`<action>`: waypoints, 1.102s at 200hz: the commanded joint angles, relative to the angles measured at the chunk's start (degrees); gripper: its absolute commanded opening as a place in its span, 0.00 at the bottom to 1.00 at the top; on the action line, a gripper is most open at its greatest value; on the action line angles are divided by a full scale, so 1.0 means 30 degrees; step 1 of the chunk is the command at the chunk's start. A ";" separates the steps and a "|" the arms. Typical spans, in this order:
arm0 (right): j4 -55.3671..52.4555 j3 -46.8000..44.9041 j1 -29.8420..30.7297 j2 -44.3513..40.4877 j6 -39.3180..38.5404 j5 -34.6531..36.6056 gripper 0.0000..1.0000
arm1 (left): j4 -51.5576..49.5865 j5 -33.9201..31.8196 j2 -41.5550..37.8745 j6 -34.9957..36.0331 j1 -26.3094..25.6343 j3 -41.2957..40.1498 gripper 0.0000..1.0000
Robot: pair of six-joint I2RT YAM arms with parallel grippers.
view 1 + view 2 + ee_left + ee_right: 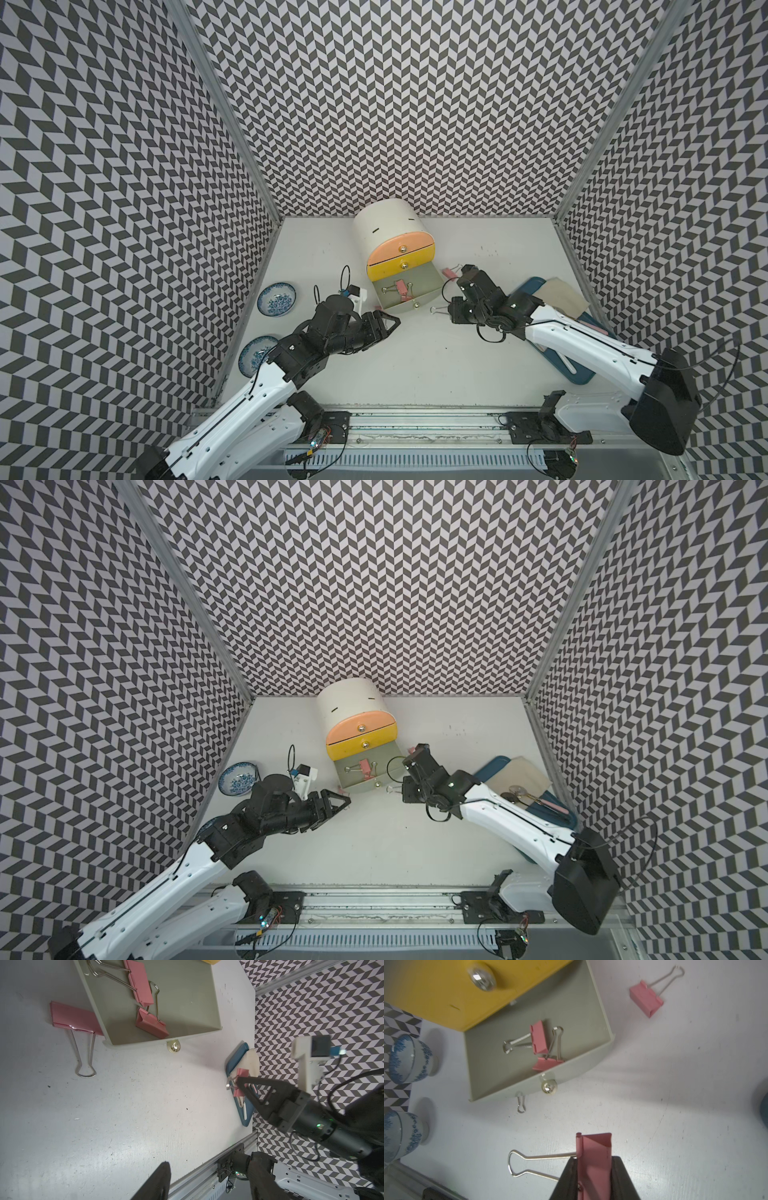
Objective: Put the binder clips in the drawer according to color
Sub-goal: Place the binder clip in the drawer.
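Pinched between the fingers of the right gripper, a pink clip is held by its body over the table, with its two wire handles sticking out to one side. Ahead of the fingers the bottom drawer, grey-green, is seen pulled open, and two pink clips are found inside it. One clip is laid flat near the middle, while a second clip is propped against the front wall, its handles running beside the first. Farther out from the gripper, past the drawer's side wall, another pink clip is seen lying on the table. At the drawer's opposite side one more pink clip is laid on the table, its body partly hidden by the drawer's corner. Near it the left gripper is held with fingers spread and nothing between them. Directly above the open drawer, the yellow drawer and the peach drawer are seen shut. Beyond the left gripper one blue-patterned bowl is set, with a second bowl partly covered by that arm. Behind the right gripper a blue tray is placed.
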 commanded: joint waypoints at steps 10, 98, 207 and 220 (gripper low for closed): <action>0.0307 0.2448 -0.0886 0.1162 -0.1653 0.0004 0.22 | 0.1458 0.1413 0.1296 0.1258 0.0561 0.1460 0.64; -0.0327 0.8595 -0.1941 0.7318 -0.3255 -0.1335 0.24 | 0.1864 0.3972 0.3488 0.2892 0.3961 0.2949 0.63; -0.0529 1.0237 -0.2541 0.9138 -0.4098 -0.1444 0.45 | 0.1625 0.4912 0.3810 0.3638 0.5780 0.2840 0.63; -0.0503 1.0267 -0.2666 0.9138 -0.4156 -0.1418 0.45 | 0.1651 0.4979 0.3884 0.3700 0.5895 0.2873 0.63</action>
